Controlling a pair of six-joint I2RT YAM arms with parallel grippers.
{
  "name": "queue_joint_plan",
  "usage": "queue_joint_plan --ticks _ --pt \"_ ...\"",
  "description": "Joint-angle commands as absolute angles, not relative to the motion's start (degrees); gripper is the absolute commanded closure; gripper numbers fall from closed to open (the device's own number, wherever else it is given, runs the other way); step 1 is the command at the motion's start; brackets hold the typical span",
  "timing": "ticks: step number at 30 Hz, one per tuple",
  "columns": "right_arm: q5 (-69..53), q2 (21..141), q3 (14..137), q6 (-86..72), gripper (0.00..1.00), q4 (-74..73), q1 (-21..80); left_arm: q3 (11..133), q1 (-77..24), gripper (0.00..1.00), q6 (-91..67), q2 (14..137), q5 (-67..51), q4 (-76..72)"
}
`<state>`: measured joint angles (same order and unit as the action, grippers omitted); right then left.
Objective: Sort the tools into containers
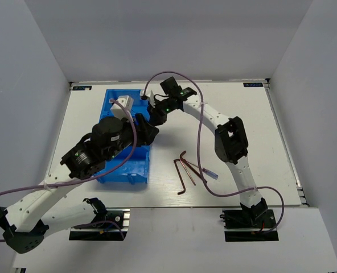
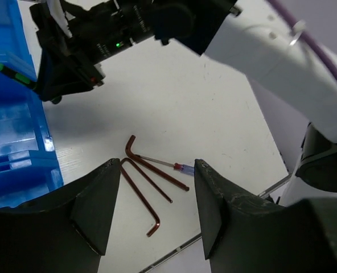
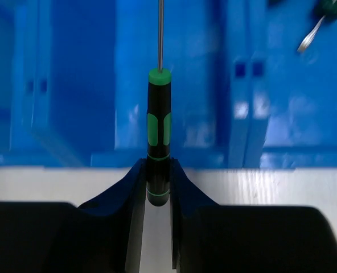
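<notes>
right arm (image 1: 214,116) arched over blue bin (image 1: 124,175), jaws pinching green-handled screwdriver (image 3: 159,131), left arm (image 1: 103,145) raised above bin, jaws spread

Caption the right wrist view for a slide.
Right gripper clamps a green-and-black screwdriver, shaft pointing toward the blue bin.

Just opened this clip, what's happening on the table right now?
The right gripper has its jaws shut on a green-handled screwdriver, held at the blue bin's edge with the shaft pointing in over a compartment. The left gripper hangs open and empty near the bin. The hex keys and a thin red-and-blue screwdriver lie on the table, not yet sorted.
</notes>
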<state>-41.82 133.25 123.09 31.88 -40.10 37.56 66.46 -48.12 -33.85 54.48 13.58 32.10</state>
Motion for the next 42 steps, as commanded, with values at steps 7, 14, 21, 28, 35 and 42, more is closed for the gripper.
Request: queue_joint_plan --ticks 7,14,21,28,35,42 --pt "-34.9 136.2 123.7 17.1 0.99 -15.6 42.3 65.6 -48.3 0.35 -33.3 52.0 15.9 32.9" --pt "-38.1 133.4 119.3 16.4 0.44 -16.8 42.3 65.4 -48.3 0.35 -32.8 55.1 13.4 32.8" --pt "-28.5 124.8 116.5 10.1 0.69 -20.1 38.1 66.1 -48.3 0.84 -32.3 62.8 8.3 31.5" --pt "-5.5 117.6 109.1 12.2 1.00 -44.4 29.2 73.4 -49.4 1.00 -32.8 85.5 -4.9 33.2" --pt "-8.9 102.3 88.3 10.2 0.68 -49.1 10.7 92.7 -53.6 0.93 -40.9 105.0 -8.9 43.8" --pt "-17.6 91.5 74.4 13.0 0.44 -46.5 2.6 107.7 -58.6 0.51 -18.5 118.2 -24.6 37.2"
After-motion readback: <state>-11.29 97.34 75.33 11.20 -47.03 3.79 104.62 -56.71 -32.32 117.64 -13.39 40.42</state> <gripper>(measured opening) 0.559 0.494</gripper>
